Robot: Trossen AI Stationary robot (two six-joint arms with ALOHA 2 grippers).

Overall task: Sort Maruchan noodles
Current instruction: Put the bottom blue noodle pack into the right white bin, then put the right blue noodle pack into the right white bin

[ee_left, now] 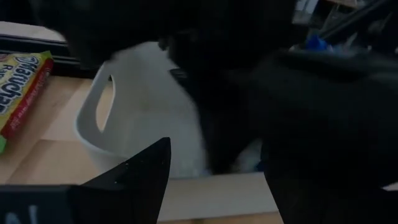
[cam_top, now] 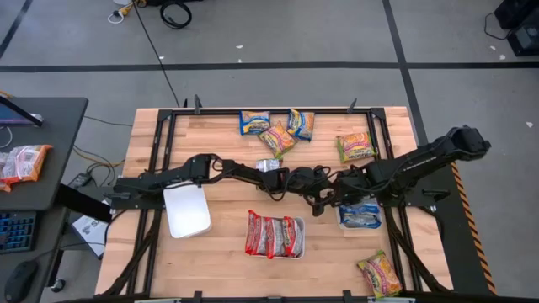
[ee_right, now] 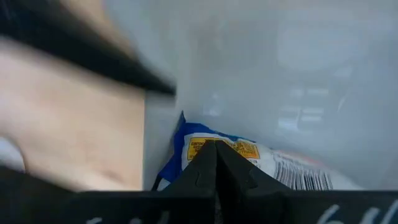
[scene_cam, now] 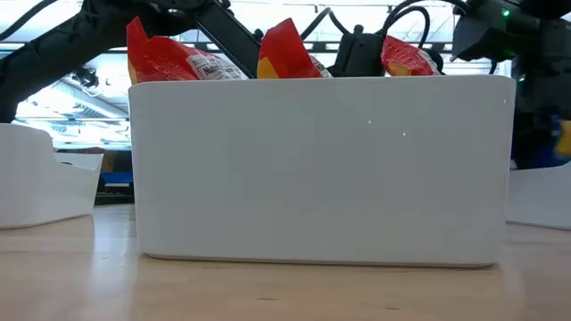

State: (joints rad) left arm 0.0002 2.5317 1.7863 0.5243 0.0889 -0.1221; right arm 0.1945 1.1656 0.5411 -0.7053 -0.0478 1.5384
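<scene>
Maruchan noodles lie in three places in the high view: loose packets [cam_top: 279, 138] scattered over the far half of the counter [cam_top: 221, 246], one more packet [cam_top: 379, 274] near the front right corner, and the rest already in trays. A tray of red packets [cam_top: 273, 235] sits at front centre, a tray with a blue packet [cam_top: 360, 216] stands just to its right under the right gripper [cam_top: 344, 200], and a third white tray [cam_top: 187, 210] on the left looks empty. The left gripper [cam_top: 271, 178] reaches toward mid-counter; whether its jaws are wide or narrow I cannot tell.

From the low view, the red packets [scene_cam: 163, 55] stand on edge above the near tray wall [scene_cam: 321, 169], so they are probably stiff enough to lean upright.

Through the left wrist view, a yellow-orange-green packet [ee_left: 17, 87] lies flat beside a white tray [ee_left: 140, 112].

The right wrist view shows the jaws drawn together to a point just above the blue packet [ee_right: 217, 149] inside its tray; whether they pinch it I cannot tell.

I judge the packets light, crinkly and slippery, with a brittle block inside; a gentle pinch across a short edge or the sealed end flap should suit best.
</scene>
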